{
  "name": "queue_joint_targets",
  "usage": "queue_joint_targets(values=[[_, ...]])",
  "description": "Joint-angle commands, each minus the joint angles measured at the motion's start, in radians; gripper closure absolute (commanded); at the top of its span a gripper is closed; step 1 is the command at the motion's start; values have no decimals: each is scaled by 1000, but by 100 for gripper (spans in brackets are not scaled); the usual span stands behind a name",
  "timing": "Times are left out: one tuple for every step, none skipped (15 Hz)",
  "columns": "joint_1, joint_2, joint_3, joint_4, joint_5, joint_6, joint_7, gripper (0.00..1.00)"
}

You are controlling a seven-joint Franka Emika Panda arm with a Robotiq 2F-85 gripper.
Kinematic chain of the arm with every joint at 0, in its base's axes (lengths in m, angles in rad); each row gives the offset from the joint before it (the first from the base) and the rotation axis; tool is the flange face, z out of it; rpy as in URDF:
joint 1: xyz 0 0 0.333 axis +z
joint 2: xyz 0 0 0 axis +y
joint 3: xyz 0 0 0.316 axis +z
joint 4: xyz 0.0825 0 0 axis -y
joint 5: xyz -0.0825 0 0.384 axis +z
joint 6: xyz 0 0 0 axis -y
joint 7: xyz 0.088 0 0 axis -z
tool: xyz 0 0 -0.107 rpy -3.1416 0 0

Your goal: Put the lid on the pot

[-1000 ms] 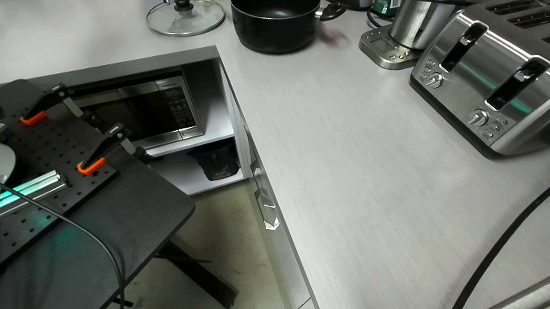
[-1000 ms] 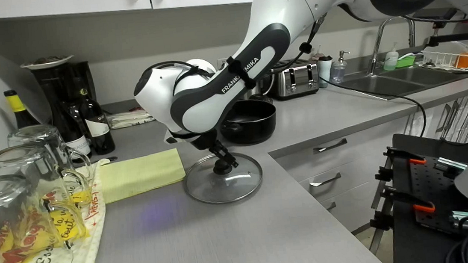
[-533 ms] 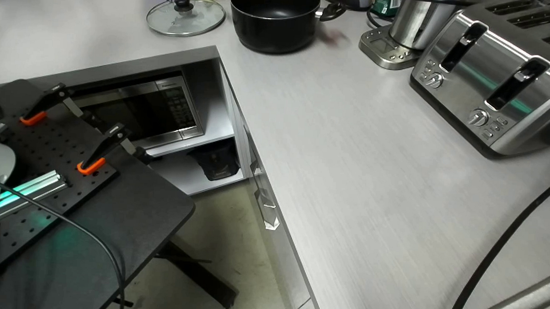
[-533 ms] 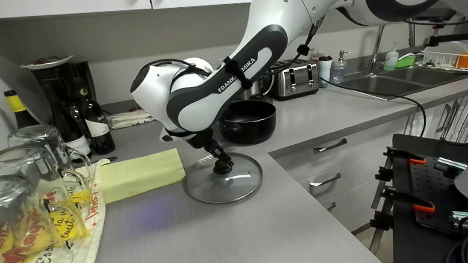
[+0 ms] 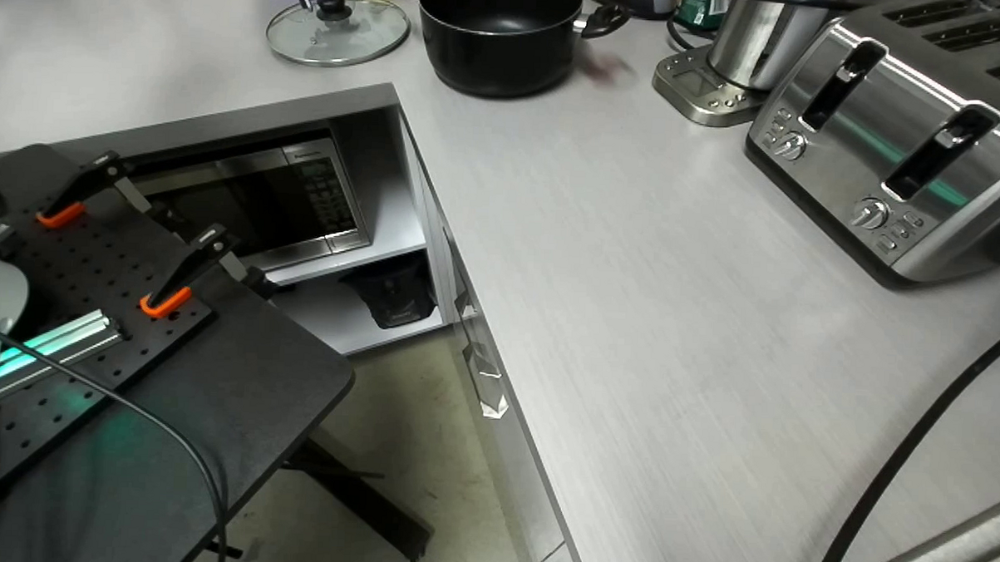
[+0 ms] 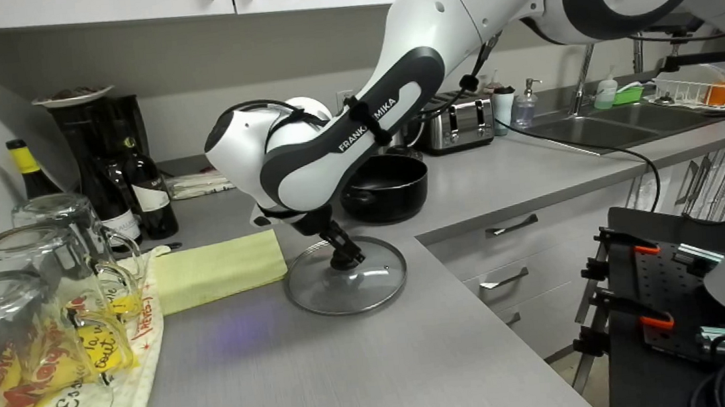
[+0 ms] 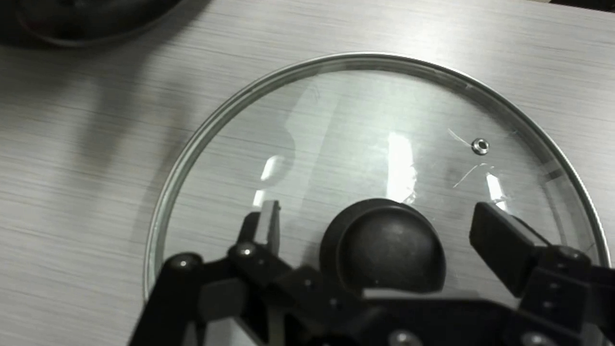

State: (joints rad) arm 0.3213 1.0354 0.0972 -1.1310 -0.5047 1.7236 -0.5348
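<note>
The round glass lid with its thin metal rim lies flat on the counter, its dark knob upward. Beside it stands the black pot, uncovered and upright, its dark inside showing in an exterior view. Part of the pot also enters the wrist view's top left corner. My gripper is open over the lid, one finger on each side of the knob with a gap to both. An exterior view shows the gripper reaching down at the knob from above. The knob's lower edge is hidden by the gripper.
A folded yellow cloth lies beside the lid, with several glass mugs and wine bottles beyond it. The toaster and a steel appliance stand past the pot. The counter's edge runs close by the lid.
Over the last second my gripper has stayed nearly still over the knob. Its jaws stay open; the lid and pot have not moved.
</note>
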Motion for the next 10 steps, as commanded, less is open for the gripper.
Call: queue_joint_targets(values=[[11, 32, 0, 58, 6, -28, -31, 0], [13, 34, 0, 60, 5, -25, -32, 13], [14, 37, 1, 64, 5, -25, -34, 26], [15, 39, 0, 67, 5, -25, -35, 33], [17, 40, 0, 70, 5, -25, -37, 40], [18, 40, -1, 70, 4, -25, -38, 49], [19, 40, -1, 70, 4, -24, -39, 56], [20, 40, -1, 71, 5, -28, -40, 65], [21, 38, -2, 74, 5, -35, -41, 72], [21, 38, -1, 75, 5, -34, -42, 75]])
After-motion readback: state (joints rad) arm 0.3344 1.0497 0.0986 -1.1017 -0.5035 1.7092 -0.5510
